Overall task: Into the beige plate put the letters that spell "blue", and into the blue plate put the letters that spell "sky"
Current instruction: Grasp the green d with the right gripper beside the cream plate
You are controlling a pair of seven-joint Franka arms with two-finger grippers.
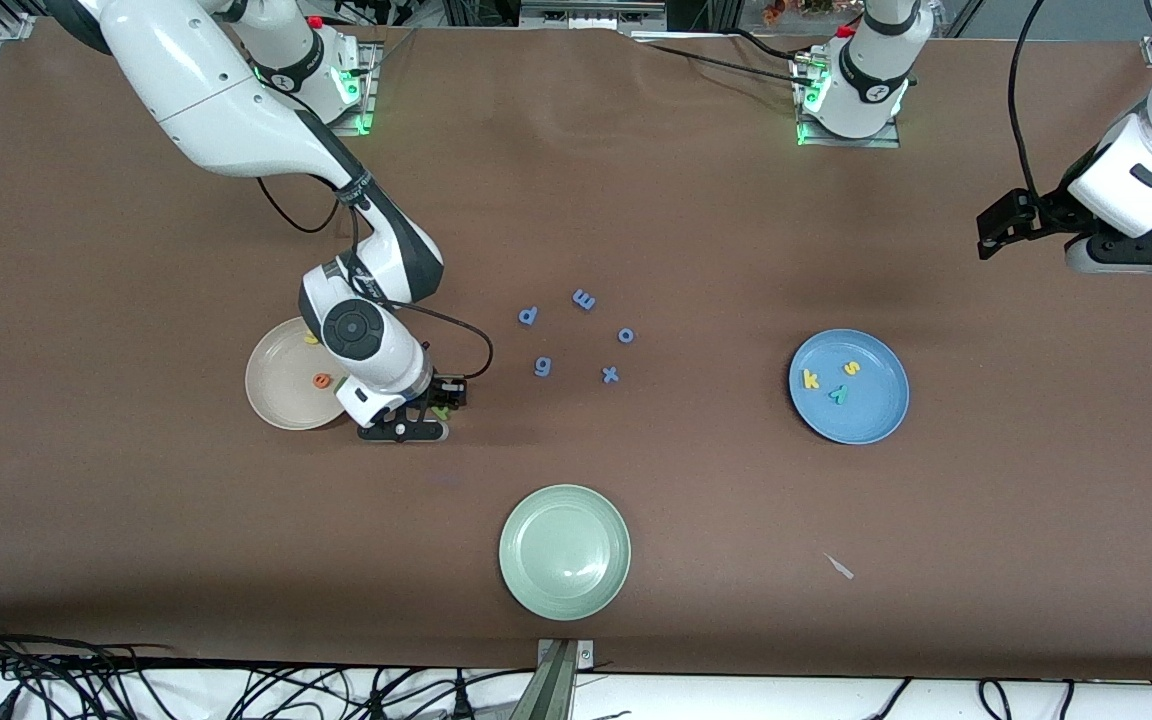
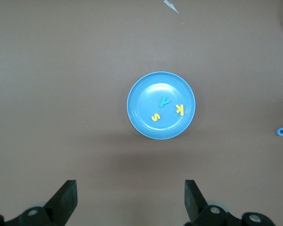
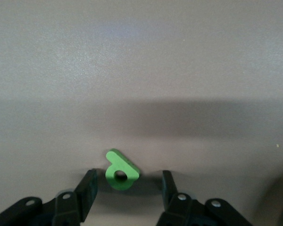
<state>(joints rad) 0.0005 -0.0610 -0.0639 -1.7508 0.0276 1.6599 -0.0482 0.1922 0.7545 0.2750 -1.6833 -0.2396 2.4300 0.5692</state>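
Note:
My right gripper (image 1: 433, 412) (image 3: 129, 173) is down at the table beside the beige plate (image 1: 281, 402), toward the right arm's end. Its fingers are open on either side of the green b (image 1: 443, 410) (image 3: 121, 172), which lies flat, with a gap on both sides. An orange e (image 1: 321, 380) and a yellow u (image 1: 311, 340) lie in the beige plate. The blue plate (image 1: 876, 410) (image 2: 148, 92) holds the yellow k (image 1: 811, 379) (image 2: 180, 109), yellow s (image 1: 850, 368) (image 2: 155, 117) and teal y (image 1: 838, 394) (image 2: 164, 100). My left gripper (image 1: 1126, 262) (image 2: 129, 188) waits, open and empty, high over the left arm's end.
Several all-blue letters (image 1: 584, 299) are scattered mid-table between the two plates. A pale green plate (image 1: 564, 550) lies nearer the front camera. A small white scrap (image 1: 840, 566) lies on the brown table nearer the camera than the blue plate.

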